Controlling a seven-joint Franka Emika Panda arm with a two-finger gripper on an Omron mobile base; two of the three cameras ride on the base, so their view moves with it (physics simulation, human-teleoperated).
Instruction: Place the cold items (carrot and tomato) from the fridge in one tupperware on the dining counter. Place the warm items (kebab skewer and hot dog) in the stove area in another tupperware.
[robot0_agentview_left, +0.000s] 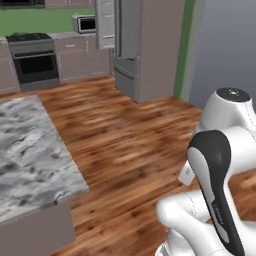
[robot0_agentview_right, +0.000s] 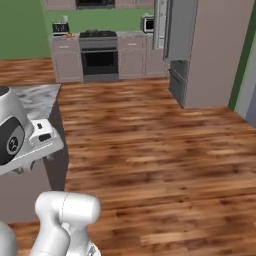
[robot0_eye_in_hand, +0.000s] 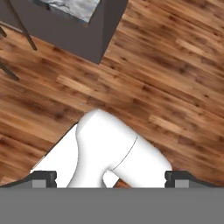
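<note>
Two dark fingertips (robot0_eye_in_hand: 43, 178) wide apart over wood floor (robot0_eye_in_hand: 175, 65) in hand view, fridge (robot0_agentview_left: 142, 45) at one o'clock in left base view, stove (robot0_agentview_right: 99, 55) at eleven in right base view, marble dining counter (robot0_agentview_left: 25, 150) at nine, task foods too small to tell.

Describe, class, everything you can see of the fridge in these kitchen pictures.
The fridge is a tall grey box, metal by its look, standing upright on the wooden floor at the end of the cabinet run, against the green wall. One upper door hangs open, showing pale shelves inside; a lower drawer front is shut. Its top is out of frame. A tall taupe panel touches its side.
</note>
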